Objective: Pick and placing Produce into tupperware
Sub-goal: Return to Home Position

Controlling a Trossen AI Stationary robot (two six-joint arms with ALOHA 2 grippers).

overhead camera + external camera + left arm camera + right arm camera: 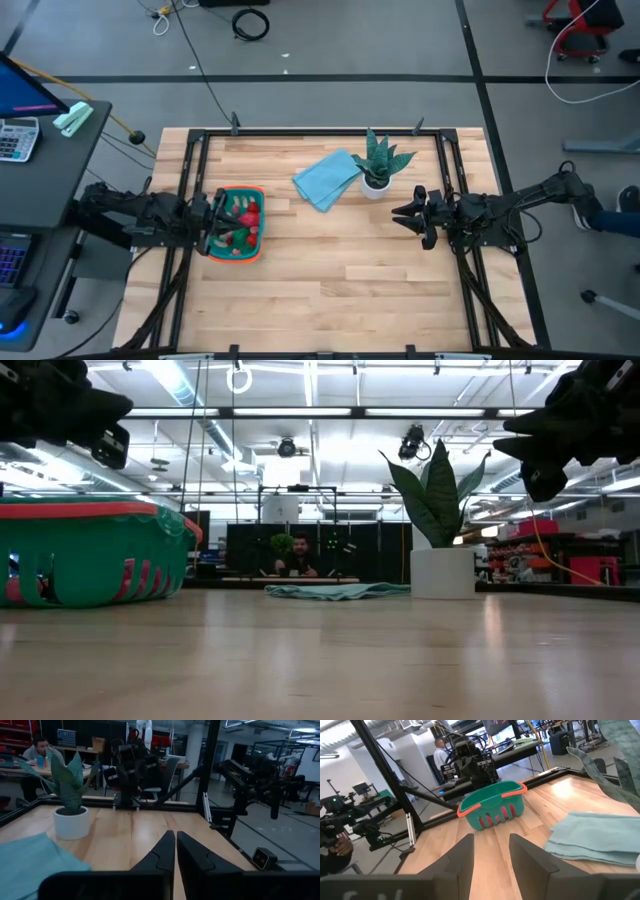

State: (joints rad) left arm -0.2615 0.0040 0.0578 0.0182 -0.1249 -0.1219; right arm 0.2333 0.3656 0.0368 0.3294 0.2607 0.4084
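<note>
**A:** How do the grippers stand?

**B:** The left gripper [176,836] has its fingers together with nothing between them. The right gripper [491,840] has its fingers apart and is empty too.

**A:** And where are they?

**B:** Seen from above, the left one hangs at 9 o'clock of the table [330,290], over the tub's outer end. The right one hangs at 3 o'clock, pointing back across bare wood. Both are off the surface and roughly level. I'd judge that a parked pose, each arm at its own side with nothing to carry, so the job looks done.

**A:** Where's the tub?

**B:** The tub [240,258] sits at 9 o'clock, partly under the left gripper. It is teal with an orange rim and slotted walls. The produce [245,212] lies inside in a small heap, mostly red and pink with one green piece. From table height, red shows through the slots. I see no pieces out on the wood.

**A:** Anything else?

**B:** There's a plant [378,165] at 1 o'clock, near the right gripper, and a cloth [328,178] just beside it at 12. Neither is in the arms' way.
</note>
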